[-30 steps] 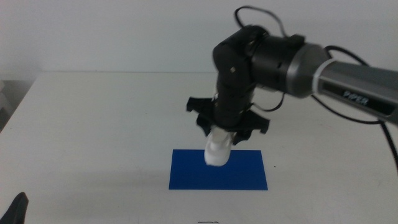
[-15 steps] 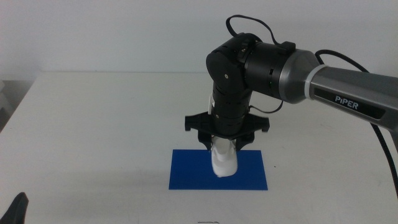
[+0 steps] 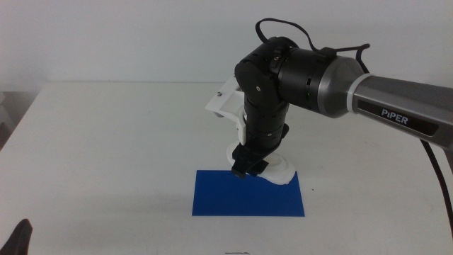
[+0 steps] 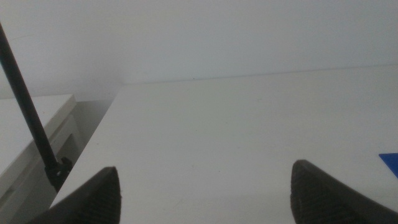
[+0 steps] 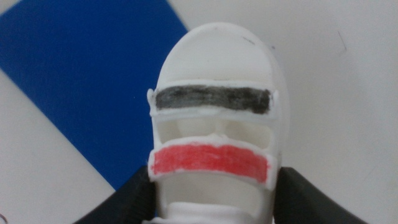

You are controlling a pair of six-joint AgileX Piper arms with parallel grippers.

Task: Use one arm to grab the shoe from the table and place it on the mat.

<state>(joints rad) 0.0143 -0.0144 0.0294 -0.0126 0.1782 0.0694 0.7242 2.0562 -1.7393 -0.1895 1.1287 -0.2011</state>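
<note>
The white shoe (image 5: 214, 93), with one dark and one red strap, sits between the jaws of my right gripper (image 5: 211, 193), which is shut on its heel end. In the middle view the shoe (image 3: 278, 172) is held in the air over the back edge of the blue mat (image 3: 241, 198), right of its centre, with the right gripper (image 3: 248, 167) bent down over it. The shoe's toe reaches past the mat (image 5: 74, 74) over the white table (image 5: 348, 93). My left gripper (image 3: 21, 237) waits at the bottom left corner, jaws wide apart.
The black-and-grey arm (image 3: 304, 74) reaches in from the right above the mat's back edge. Bare white table (image 3: 113, 142) lies left of the mat and in front of it. A blue sliver of the mat (image 4: 392, 158) shows in the left wrist view.
The right wrist has turned and dropped. The shoe went from pointing to the front over the mat to being held sideways above the mat's back edge. The left arm stayed still.
</note>
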